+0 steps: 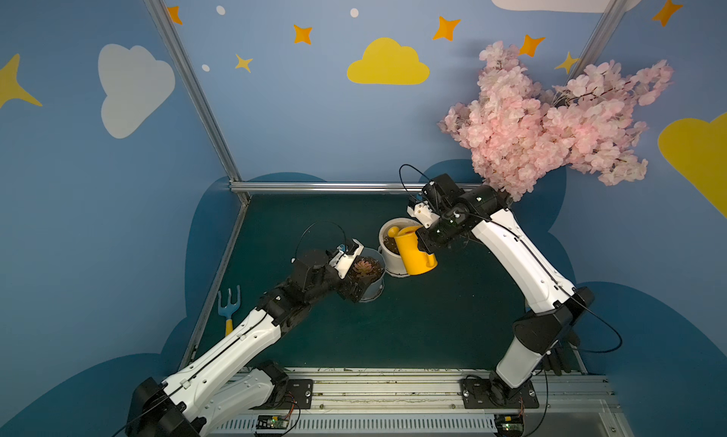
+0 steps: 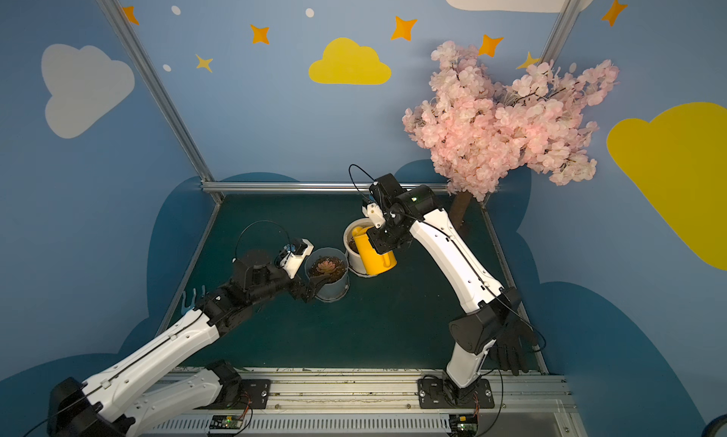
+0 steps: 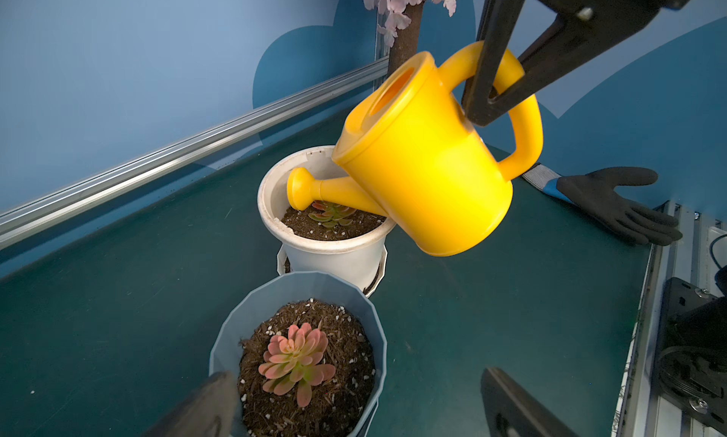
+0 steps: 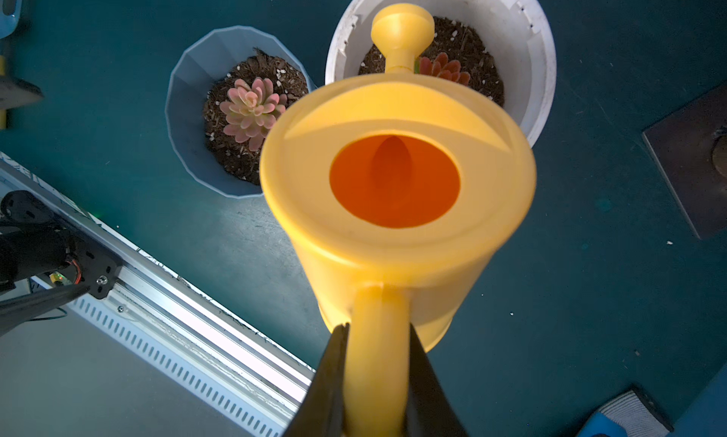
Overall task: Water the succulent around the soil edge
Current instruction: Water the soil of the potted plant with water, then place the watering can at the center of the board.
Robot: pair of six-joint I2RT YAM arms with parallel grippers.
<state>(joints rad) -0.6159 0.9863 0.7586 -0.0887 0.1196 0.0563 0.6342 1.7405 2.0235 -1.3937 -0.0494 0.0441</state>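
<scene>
Over the white pot (image 3: 334,258), the right claw (image 4: 377,329) points down, clamped on the tilted watering can (image 3: 425,171). The left claw (image 3: 354,384) gapes.

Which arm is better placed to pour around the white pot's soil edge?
Right. The right gripper is shut on the watering can, its spout head over soil in the white pot. The left gripper stands open at the blue pot.

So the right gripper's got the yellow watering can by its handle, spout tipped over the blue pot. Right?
Not quite. The right gripper does hold the yellow watering can by its handle, but the spout is tipped over the white pot, not the blue pot beside it. The left wrist view shows it plainly.
</scene>
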